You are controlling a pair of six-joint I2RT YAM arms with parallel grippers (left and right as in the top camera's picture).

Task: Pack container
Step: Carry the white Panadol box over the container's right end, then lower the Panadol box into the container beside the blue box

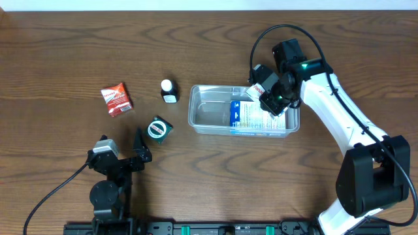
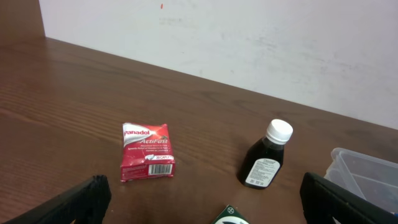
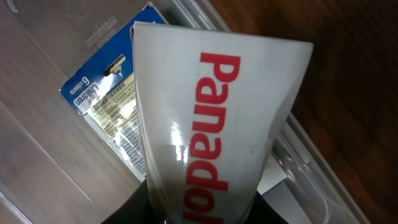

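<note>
The clear plastic container (image 1: pixel 202 121) stands right of the table's middle and holds a blue and white box (image 1: pixel 251 117). My right gripper (image 1: pixel 269 91) is shut on a white Panadol box (image 3: pixel 211 118) with red lettering and holds it over the container's right end. The blue box (image 3: pixel 102 93) and the container's rim (image 3: pixel 311 168) show beneath it in the right wrist view. My left gripper (image 1: pixel 127 156) is open and empty near the front left, its fingers at the edges of the left wrist view (image 2: pixel 199 205).
A red Panadol box (image 1: pixel 116 99) (image 2: pixel 147 151), a dark bottle with a white cap (image 1: pixel 169 91) (image 2: pixel 266 155) and a green and white box (image 1: pixel 159 128) (image 2: pixel 229 216) lie left of the container. The container's corner (image 2: pixel 367 171) shows at the right of the left wrist view.
</note>
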